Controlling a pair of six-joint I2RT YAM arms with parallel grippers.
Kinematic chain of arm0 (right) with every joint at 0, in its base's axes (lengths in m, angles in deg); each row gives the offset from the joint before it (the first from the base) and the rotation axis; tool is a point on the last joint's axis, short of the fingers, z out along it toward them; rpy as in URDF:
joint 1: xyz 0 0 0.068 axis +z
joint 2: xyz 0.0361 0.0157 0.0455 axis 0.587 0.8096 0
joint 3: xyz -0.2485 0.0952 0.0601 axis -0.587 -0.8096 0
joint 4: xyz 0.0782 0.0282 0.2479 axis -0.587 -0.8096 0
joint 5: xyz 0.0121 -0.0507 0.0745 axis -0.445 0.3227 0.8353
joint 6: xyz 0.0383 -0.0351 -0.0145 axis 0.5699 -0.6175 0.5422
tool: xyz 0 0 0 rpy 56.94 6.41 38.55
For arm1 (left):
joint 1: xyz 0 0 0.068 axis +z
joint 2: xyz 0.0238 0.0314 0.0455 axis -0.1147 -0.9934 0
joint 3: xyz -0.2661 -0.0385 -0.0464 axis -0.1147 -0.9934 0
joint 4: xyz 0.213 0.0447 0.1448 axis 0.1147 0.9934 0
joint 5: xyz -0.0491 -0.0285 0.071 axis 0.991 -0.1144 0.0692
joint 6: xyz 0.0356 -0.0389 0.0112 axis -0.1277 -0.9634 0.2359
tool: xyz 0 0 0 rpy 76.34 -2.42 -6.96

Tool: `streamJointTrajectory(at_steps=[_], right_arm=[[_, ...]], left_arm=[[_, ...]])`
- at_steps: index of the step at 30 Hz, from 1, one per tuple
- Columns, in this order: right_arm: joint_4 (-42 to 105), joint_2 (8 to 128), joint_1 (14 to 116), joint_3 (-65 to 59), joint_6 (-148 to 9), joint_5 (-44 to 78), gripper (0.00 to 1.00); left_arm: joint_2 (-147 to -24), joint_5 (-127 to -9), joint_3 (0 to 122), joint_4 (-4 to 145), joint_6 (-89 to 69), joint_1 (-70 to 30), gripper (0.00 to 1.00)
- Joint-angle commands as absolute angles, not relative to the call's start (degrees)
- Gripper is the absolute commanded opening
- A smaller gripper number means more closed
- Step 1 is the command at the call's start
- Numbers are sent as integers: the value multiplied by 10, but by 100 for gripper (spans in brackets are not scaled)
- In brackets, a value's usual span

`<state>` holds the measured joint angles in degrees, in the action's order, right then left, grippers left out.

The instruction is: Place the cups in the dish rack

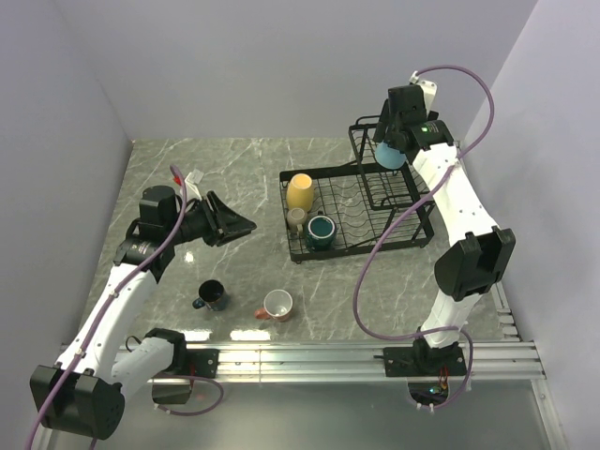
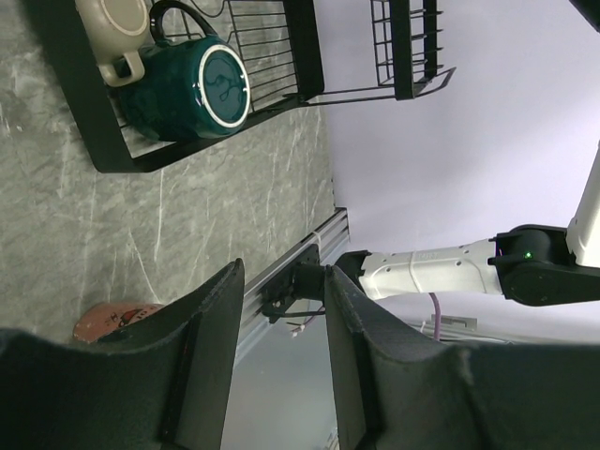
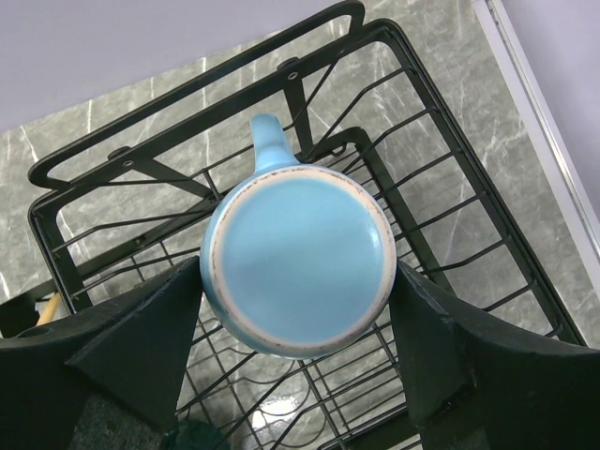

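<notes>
The right gripper (image 3: pixel 298 352) clamps the light blue mug (image 3: pixel 298 260) upside down by its sides, handle at 12 o'clock, directly over the upper basket (image 1: pixel 387 178) of the dish rack (image 1: pixel 319 251) — at 1 o'clock on the table. A good placement needs a level descent until the rim seats on the wires before the fingers part. The left gripper (image 2: pixel 279 356) hangs narrowly parted and empty above the open counter.

You get bright, even overhead light; glare streaks the counter's (image 1: pixel 187 187) near edge; wrist-cam fingers (image 2: pixel 202 366) blur w/ closeness.
</notes>
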<state>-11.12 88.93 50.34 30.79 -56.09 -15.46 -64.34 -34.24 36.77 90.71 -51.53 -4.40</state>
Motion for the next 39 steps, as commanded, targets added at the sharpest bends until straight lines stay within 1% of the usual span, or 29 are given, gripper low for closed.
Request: streamJointTrajectory(at_steps=[1,3,4,9,17,22,25,28,29,30,37,39], right_arm=[[-95,881,511,317,-556,-158,76],[-97,873,511,317,-558,-160,86],[-96,870,511,318,-559,-160,88],[-99,845,512,330,-566,-162,91],[-121,812,512,367,-576,-142,95],[-131,769,512,353,-567,-140,96],[-139,730,512,335,-547,-119,96],[-138,681,519,293,-523,-90,97],[-138,658,524,271,-514,-87,97],[-138,647,533,258,-509,-76,98],[-148,566,572,155,-480,-72,98],[-149,544,575,140,-476,-68,99]], left_arm=[[-643,-348,394,898,-501,-47,45],[-642,-350,396,903,-498,-47,45],[-644,-351,398,906,-496,-47,45],[-651,-378,425,953,-463,-47,46],[-665,-445,462,1071,-401,-62,48],[-679,-478,467,1122,-366,-84,49],[-685,-500,454,1141,-359,-114,49],[-694,-525,428,1131,-379,-167,49],[-698,-529,414,1123,-386,-199,48],[-706,-551,411,1118,-401,-218,48],[-770,-648,404,1126,-416,-340,47],[-782,-660,406,1122,-416,-356,47]])
